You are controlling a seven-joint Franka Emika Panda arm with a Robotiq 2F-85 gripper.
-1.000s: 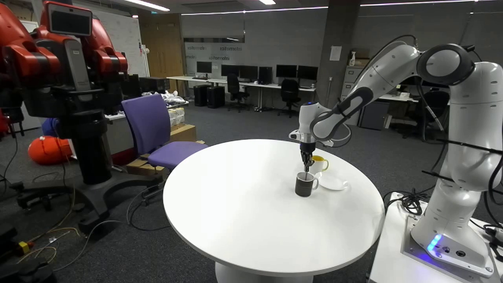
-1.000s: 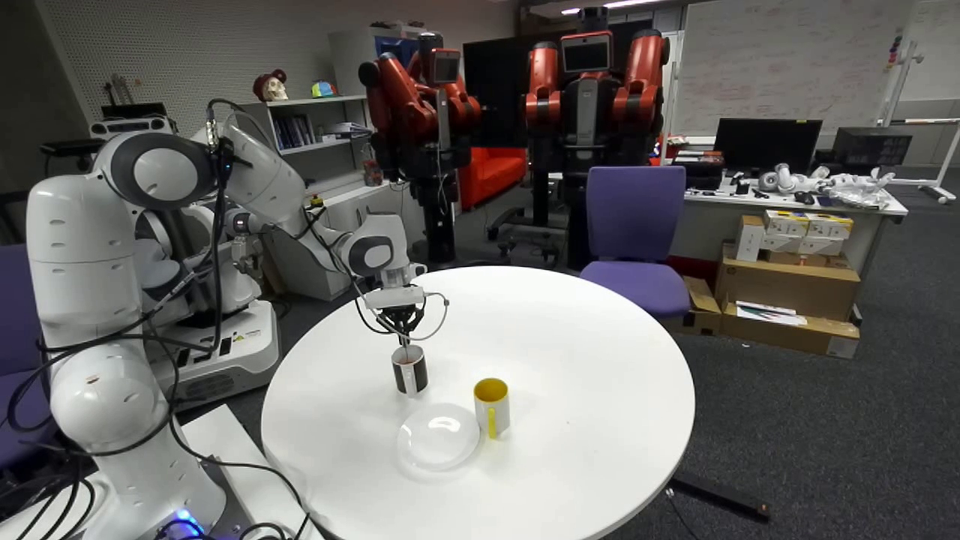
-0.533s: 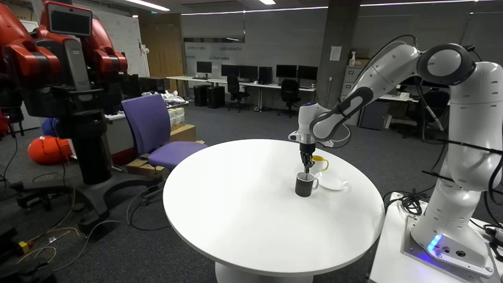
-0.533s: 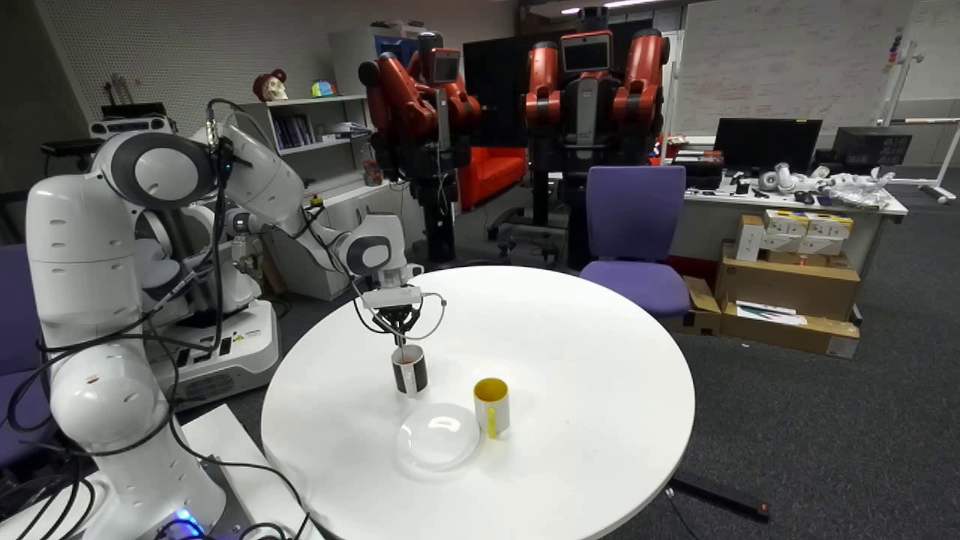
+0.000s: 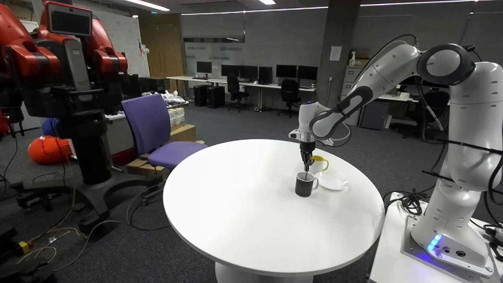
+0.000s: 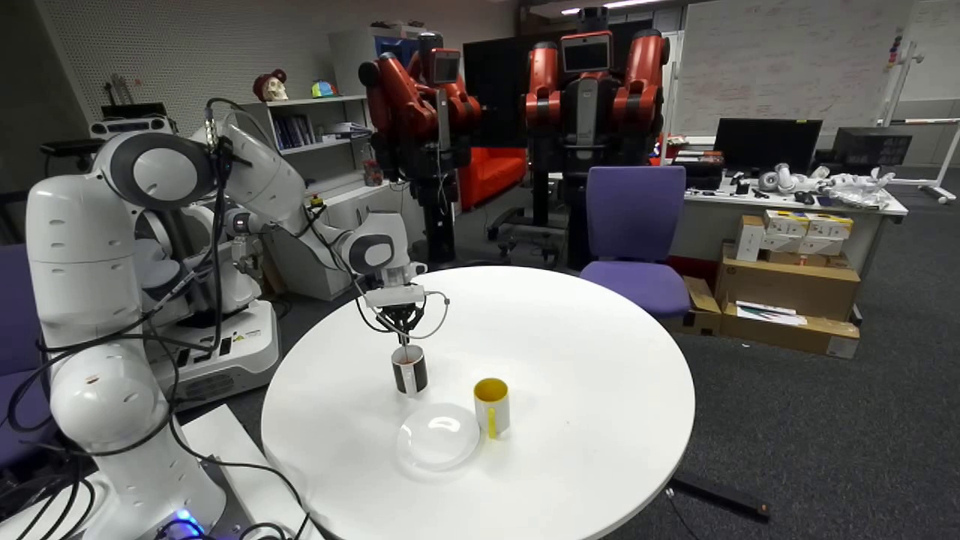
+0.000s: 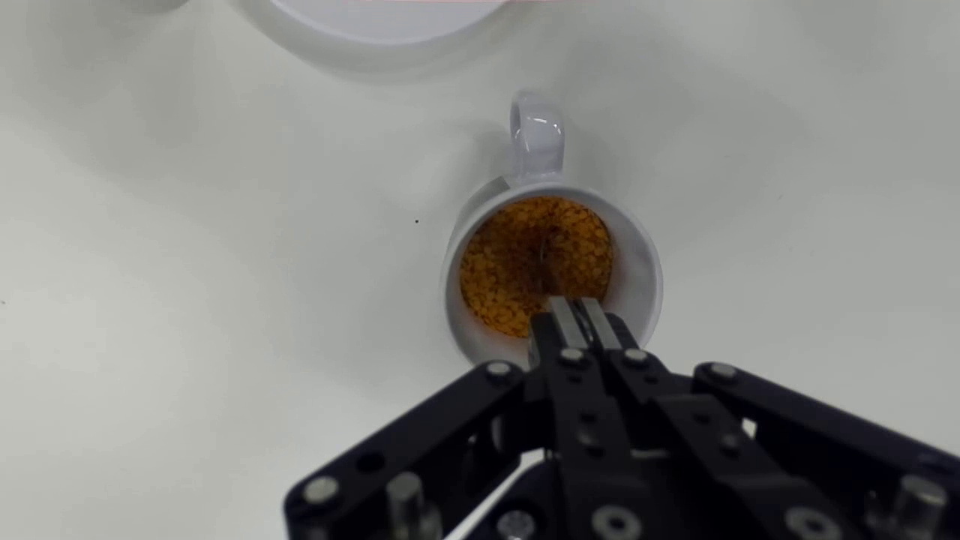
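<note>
Jaws clenched on thin rod (image 6: 406, 355), held near-vert. in dark mug (image 5: 303, 188), prob. so its tip reaches the orange-brn contents (image 7: 501, 259); mug upright on bench (image 6: 570, 337), handle (image 7: 541, 142) twd plate (image 6: 441, 444).

Plate (image 6: 439, 442) on table (image 6: 570, 337); in exterior view, mug (image 6: 491, 406) at right, second mug (image 6: 411, 376) behind-left, utensil (image 6: 406, 353) inside, end effector (image 6: 404, 341) above.

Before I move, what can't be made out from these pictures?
Thin grey metallic stem in the black gripper: its lower end is hidden inside the black-and-white cylindrical mug in both exterior views, and blurred against the speckled orange-brown contents in the wrist view.
Round white glossy plate: cut off by the top edge in the wrist view.
White mug with yellow interior: partly covered by the gripper in an exterior view.
</note>
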